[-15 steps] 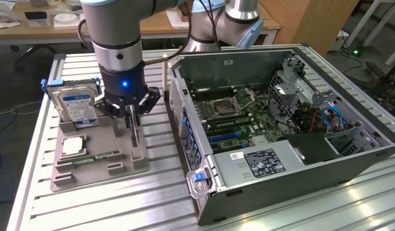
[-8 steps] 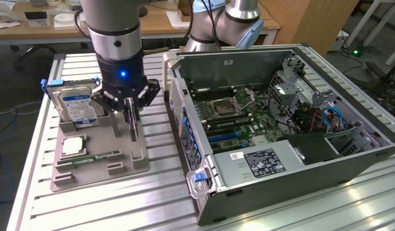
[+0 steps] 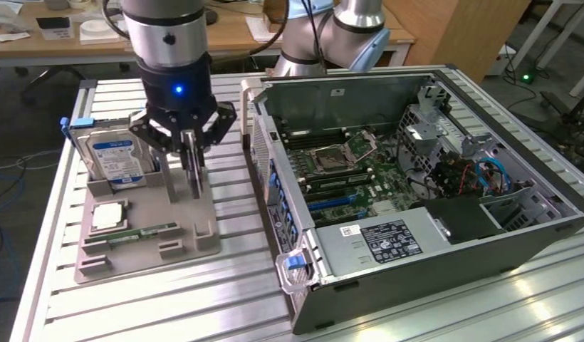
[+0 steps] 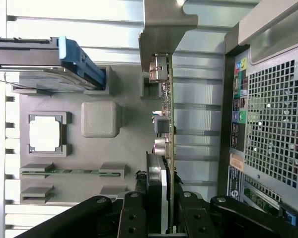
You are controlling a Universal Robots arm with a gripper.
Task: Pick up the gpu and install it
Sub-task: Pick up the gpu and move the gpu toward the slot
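The gpu [image 3: 194,174] is a thin dark card seen edge-on, standing upright over the grey holder tray [image 3: 183,251]. My gripper [image 3: 189,144] comes down on it from above and is shut on its upper edge, a black finger on each flat side. In the wrist view the gpu [image 4: 167,106] runs away from my gripper [image 4: 159,194], with its pale metal bracket [image 4: 161,29] at the far end. Its lower edge is close to the tray; I cannot tell whether they touch. The open computer case [image 3: 444,274] lies at the exterior view's right, motherboard [image 3: 345,182] exposed.
On the holder tray [image 4: 131,148] stand a silver hard drive [image 3: 116,160] with a blue-white label, a square processor [image 3: 110,214] and a narrow green memory stick [image 3: 142,232]. The case's perforated rear wall [image 4: 270,114] is close beside the card. Part of a robot arm stands behind the case.
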